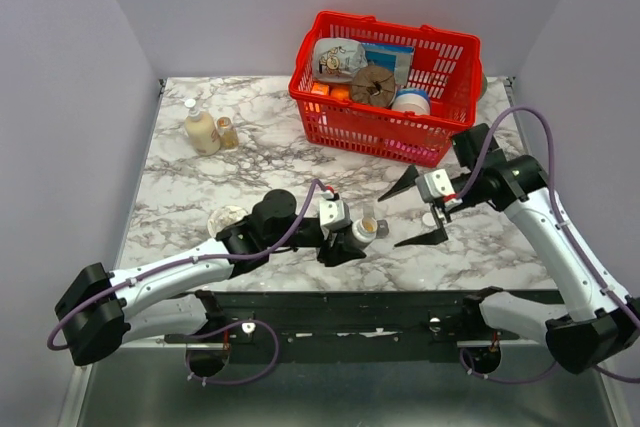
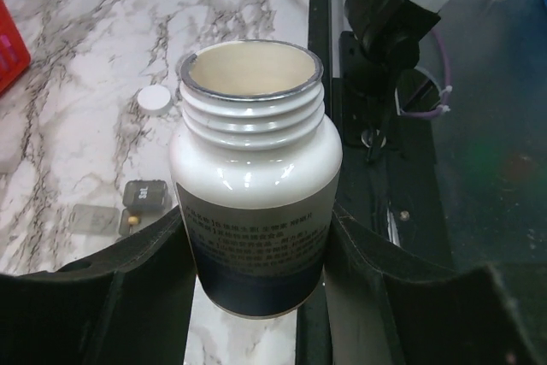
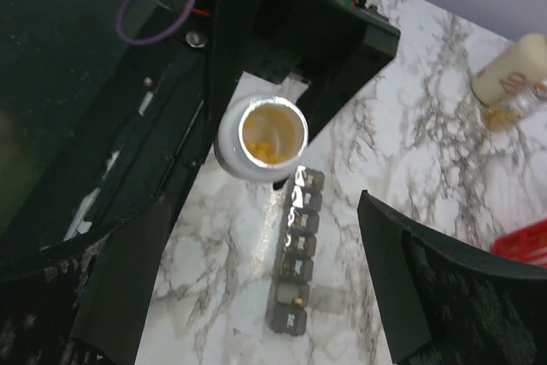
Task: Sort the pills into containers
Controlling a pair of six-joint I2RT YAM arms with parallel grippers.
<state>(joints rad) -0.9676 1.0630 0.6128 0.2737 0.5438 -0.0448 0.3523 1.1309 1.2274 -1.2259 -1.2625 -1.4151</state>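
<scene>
My left gripper [image 1: 358, 237] is shut on a white pill bottle [image 2: 255, 185], its fingers [image 2: 128, 297] pressing both sides of the label. The bottle [image 1: 368, 229] has no cap. In the right wrist view its mouth [image 3: 272, 132] faces the camera, with yellow pills [image 3: 261, 151] inside. The containers [image 3: 295, 250], a dark grey strip of small compartments, lie on the marble just beyond the bottle. One compartment [image 3: 295, 292] stands open with a yellow pill in it. My right gripper [image 1: 393, 219] hangs open above the strip, holding nothing.
A red basket [image 1: 385, 82] full of goods stands at the back right. A cream bottle [image 1: 200, 132] and a small jar [image 1: 227, 132] stand at the back left. A round tin [image 1: 225, 219] lies by the left arm. The white cap [image 2: 155, 100] lies on the marble.
</scene>
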